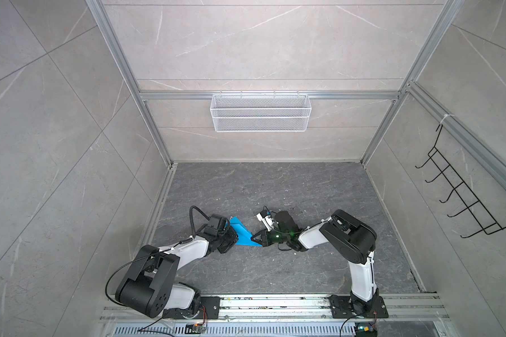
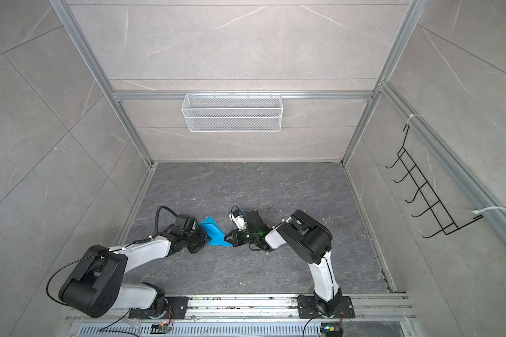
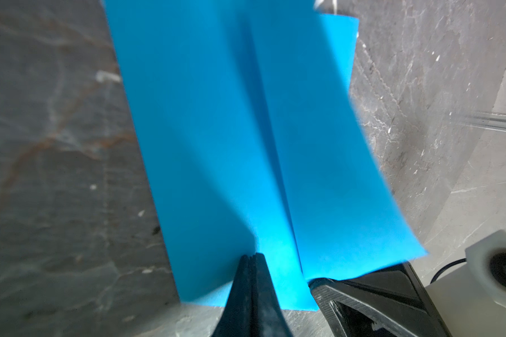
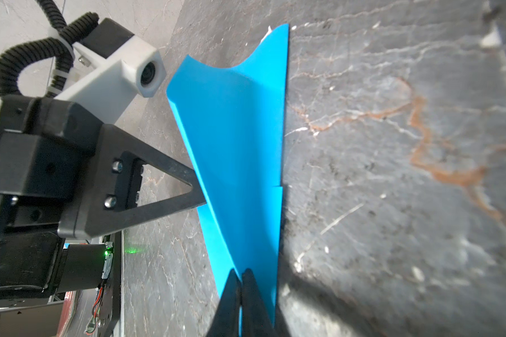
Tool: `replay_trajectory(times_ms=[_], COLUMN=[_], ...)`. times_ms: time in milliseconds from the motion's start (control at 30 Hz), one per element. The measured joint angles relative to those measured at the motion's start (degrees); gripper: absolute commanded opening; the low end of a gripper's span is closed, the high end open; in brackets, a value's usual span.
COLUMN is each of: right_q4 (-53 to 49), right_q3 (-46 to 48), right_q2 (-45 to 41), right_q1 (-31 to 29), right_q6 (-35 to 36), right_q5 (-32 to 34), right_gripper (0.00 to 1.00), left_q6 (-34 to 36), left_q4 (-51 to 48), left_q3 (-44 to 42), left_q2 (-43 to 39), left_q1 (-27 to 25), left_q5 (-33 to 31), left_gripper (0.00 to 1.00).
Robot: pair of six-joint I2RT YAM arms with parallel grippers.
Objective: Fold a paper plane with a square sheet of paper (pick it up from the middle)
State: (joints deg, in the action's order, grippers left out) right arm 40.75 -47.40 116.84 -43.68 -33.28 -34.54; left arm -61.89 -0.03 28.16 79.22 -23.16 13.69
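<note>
The square sheet of paper is bright blue and only partly folded into a paper plane, with a loose flap raised. It lies on the dark table between the two arms. My left gripper is shut on its wide side, the tips pinched against the blue paper. My right gripper is shut on the narrow pointed end. In the right wrist view the paper runs away from the jaws, and the left fingers meet its edge.
A white mesh basket hangs on the back wall. A black wire hook rack is fixed to the right wall. Both arm bases stand on an aluminium rail along the table's front edge. Small white specks dot the table.
</note>
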Motion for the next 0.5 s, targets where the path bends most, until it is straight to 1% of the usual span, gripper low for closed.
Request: replay_trajectory(times_ms=[133, 267, 433, 500], right_q4=[-2.3, -7.5, -14.5, -16.4], right_q3=[0.0, -0.3, -1.7, -2.1], right_q2=[-1.0, -3.5, -6.4, -7.2], right_q1=[-0.2, -1.3, -5.3, -7.0], right_q6=[5.3, 11.8, 21.1, 24.3], right_q5=[0.5, 3.1, 10.3, 13.7], right_gripper=[0.2, 0.26, 0.37, 0.38], left_q6=[0.1, 0.1, 0.1, 0.1], left_q4=[-0.7, -1.7, -1.7, -1.7], left_q3=[0.3, 0.8, 1.2, 1.2], left_q2=[0.1, 0.3, 0.7, 0.8], left_q1=[0.0, 0.0, 0.0, 0.0], left_q5=[0.0, 0.0, 0.0, 0.1], left_gripper=[0.04, 0.04, 0.04, 0.04])
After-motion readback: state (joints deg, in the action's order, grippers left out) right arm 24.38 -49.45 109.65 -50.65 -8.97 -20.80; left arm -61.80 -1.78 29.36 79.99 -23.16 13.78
